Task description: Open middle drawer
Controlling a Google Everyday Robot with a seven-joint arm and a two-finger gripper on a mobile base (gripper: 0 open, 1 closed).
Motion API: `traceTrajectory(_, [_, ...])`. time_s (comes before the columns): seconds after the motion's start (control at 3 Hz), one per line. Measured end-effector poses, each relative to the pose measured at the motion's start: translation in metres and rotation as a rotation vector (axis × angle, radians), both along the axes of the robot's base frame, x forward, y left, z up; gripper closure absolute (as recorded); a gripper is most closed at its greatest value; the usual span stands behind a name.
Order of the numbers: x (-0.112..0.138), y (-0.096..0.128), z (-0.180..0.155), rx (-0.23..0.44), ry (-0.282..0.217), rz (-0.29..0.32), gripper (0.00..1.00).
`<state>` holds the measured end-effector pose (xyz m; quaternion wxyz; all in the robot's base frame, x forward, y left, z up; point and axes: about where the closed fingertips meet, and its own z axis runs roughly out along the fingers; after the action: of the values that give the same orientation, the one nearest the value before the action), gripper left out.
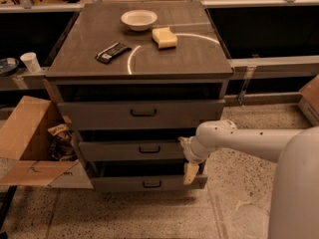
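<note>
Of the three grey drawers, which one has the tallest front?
The top drawer, directly under the tabletop; the middle drawer and the lowest drawer have lower fronts. The gripper hangs near the right ends of those two.

Wide grey flat-fronted middle drawer [124, 151]: second of three in the cabinet face, set below the front edge of the grey bench [174, 59]. Front panel is medium height, level and square to the camera. Small black bar handle [149, 149] sits horizontal at the panel's centre. A dark gap runs along the panel's top edge; how far the drawer is pulled out, cannot tell. The panel's right end is hidden behind the pale gripper [191, 172], which sits low under the bench's front-right corner, close against that end.
</note>
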<state>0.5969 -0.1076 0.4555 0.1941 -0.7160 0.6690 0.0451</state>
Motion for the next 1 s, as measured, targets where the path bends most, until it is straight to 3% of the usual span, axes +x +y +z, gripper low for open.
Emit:
traceTrajectory(0.33, [0.021, -0.003, -0.017, -0.019, -0.034, 0.001, 0.00])
traceTrajectory(1.0, [0.063, 0.003, -0.059, -0.043, -0.016, -0.002, 0.04])
